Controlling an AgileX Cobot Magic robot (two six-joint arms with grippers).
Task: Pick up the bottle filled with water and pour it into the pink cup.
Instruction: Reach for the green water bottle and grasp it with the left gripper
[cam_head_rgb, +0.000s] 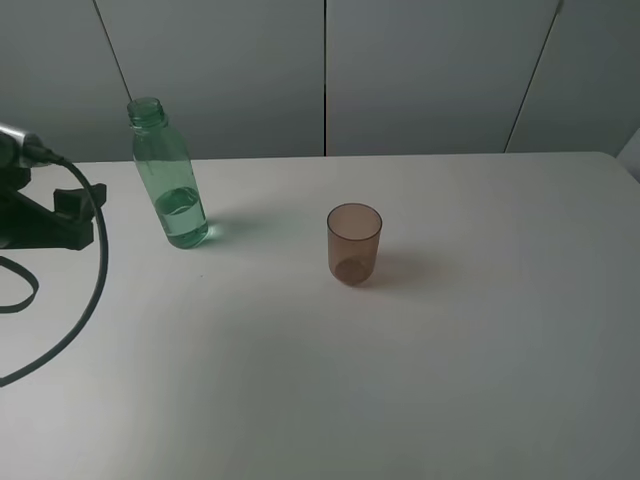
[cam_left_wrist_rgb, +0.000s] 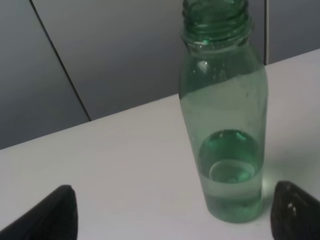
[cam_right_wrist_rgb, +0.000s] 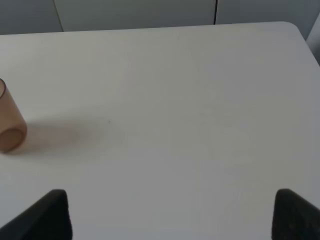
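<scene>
— How did your pincers stand just then?

— Both were spread wide and held nothing. My left pincer (cam_left_wrist_rgb: 172, 222) sat well above the table (cam_head_rgb: 450, 380). The bottle (cam_left_wrist_rgb: 225, 125) was just ahead of it, closer to one finger than centred in the gap. My right pincer (cam_right_wrist_rgb: 175, 217) hung over bare table, well apart from everything.

— And the things?

— The pink cup (cam_head_rgb: 354, 243) stood upright near the middle of the table. The bottle stood farther back, toward the far left, upright and uncapped.

— How did you judge it would handle?

— Light, I thought, since water filled only the bottom third or so, which kept the weight low. The plastic looked smooth and thin, so it might slip, or give under a hard squeeze. I judged the straight body about mid-height, below the shoulder, to be the place to grip. With no cap, an early tilt would spill.

— What did one view give that another didn't?

— My left wrist view showed the threaded neck, droplets on the wall and the water line up close, but no cup. Only the high view showed bottle and cup together, well apart. My right wrist view caught just the cup.
</scene>
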